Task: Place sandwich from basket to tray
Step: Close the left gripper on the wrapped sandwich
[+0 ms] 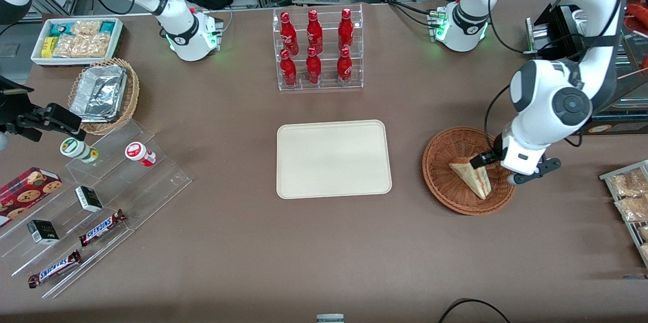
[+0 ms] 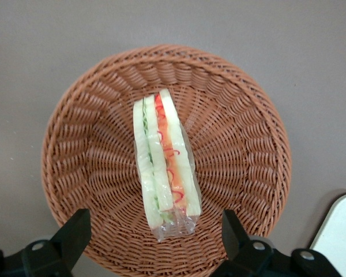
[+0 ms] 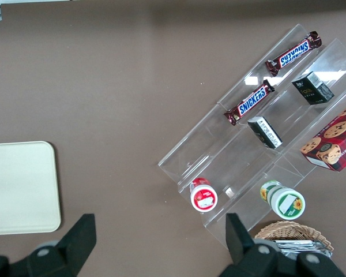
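The sandwich (image 1: pixel 472 176) is a wrapped white-bread wedge with red and green filling, lying in the round reddish-brown wicker basket (image 1: pixel 445 187). In the left wrist view the sandwich (image 2: pixel 163 158) lies on its edge in the middle of the basket (image 2: pixel 236 138). My left gripper (image 1: pixel 485 160) hovers above the basket, over the sandwich's wide end. It is open: its two black fingers (image 2: pixel 75 231) stand wide apart, either side of the wrapped end, not touching it. The cream tray (image 1: pixel 333 158) lies empty at the table's middle, beside the basket.
A clear rack of red bottles (image 1: pixel 316 49) stands farther from the camera than the tray. A tan basket with a foil container (image 1: pixel 101 94), a white snack bin (image 1: pixel 77 39) and clear tiered shelves with snacks (image 1: pixel 91 201) lie toward the parked arm's end.
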`<act>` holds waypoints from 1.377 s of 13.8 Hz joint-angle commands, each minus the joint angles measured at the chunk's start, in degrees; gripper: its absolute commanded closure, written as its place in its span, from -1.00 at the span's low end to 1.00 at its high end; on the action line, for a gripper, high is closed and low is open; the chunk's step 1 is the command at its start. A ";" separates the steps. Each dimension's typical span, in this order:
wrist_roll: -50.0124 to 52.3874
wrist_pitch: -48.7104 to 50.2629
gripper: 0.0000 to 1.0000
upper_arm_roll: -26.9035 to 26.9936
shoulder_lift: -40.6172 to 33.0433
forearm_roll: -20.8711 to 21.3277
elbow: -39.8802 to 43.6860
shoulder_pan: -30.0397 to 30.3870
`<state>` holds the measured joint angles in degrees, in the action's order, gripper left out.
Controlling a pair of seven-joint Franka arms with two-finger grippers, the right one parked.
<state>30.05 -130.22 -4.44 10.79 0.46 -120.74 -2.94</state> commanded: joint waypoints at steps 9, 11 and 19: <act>1.68 -10.92 -0.96 0.22 7.74 -0.29 -2.83 -0.93; 2.73 -11.73 0.03 0.14 8.54 -0.29 -2.40 -1.01; 2.03 7.89 0.75 -1.96 5.38 -0.02 8.47 -0.93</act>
<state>31.41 -132.19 -5.13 18.25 0.44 -118.04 -3.39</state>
